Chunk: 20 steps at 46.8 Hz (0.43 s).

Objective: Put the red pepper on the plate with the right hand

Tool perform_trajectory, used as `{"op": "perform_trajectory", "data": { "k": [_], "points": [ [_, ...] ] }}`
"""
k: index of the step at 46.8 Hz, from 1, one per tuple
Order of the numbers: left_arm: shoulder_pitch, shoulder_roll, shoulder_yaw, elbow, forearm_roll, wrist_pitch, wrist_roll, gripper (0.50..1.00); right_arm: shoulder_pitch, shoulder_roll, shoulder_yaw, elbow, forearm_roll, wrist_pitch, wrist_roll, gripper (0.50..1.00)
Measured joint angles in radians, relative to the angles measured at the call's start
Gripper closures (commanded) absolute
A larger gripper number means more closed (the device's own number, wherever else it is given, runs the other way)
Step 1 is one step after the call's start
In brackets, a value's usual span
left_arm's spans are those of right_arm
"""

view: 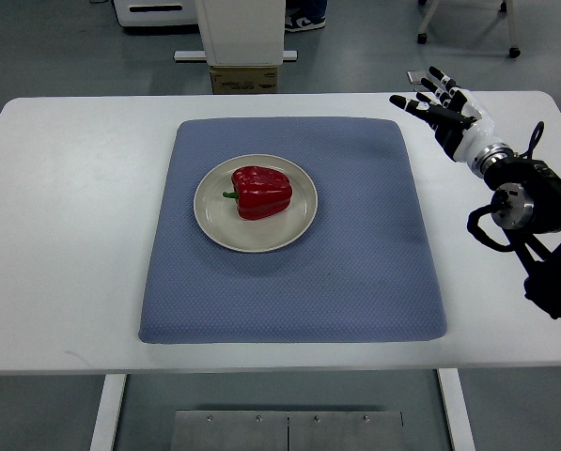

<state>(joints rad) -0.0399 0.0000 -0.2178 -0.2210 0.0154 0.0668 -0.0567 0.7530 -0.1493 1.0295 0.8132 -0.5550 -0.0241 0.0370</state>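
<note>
A red pepper [261, 192] with a short green stem lies on its side in the middle of a round cream plate [211, 224]. The plate sits on a blue-grey mat [355, 263] on the white table. My right hand [440, 105] is over the table's far right part, well to the right of the plate and past the mat's corner. Its fingers are spread and hold nothing. My left arm does not show.
The white table [64, 235] spreads around the mat. A white stand with a cardboard box [244, 79] is behind the far edge. A person's shoes [304, 21] and chair legs [468, 28] show on the floor beyond.
</note>
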Motion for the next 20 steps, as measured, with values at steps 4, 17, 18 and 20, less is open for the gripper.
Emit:
{"op": "perform_trajectory", "data": {
  "k": [4, 17, 18, 20],
  "points": [
    [0.0, 0.0, 0.0, 0.0, 0.0, 0.0, 0.0, 0.5, -0.005, 0.009, 0.001, -0.001, 0.032, -0.002, 0.012, 0.5],
    [0.0, 0.0, 0.0, 0.0, 0.0, 0.0, 0.0, 0.5, -0.025, 0.017, -0.002, -0.007, 0.105, -0.001, 0.014, 0.5],
    [0.0, 0.0, 0.0, 0.0, 0.0, 0.0, 0.0, 0.5, -0.028, 0.02, -0.003, -0.009, 0.106, -0.001, 0.014, 0.5],
    [0.0, 0.0, 0.0, 0.0, 0.0, 0.0, 0.0, 0.5, -0.031, 0.022, -0.005, -0.011, 0.106, -0.001, 0.014, 0.5]
  ]
}}
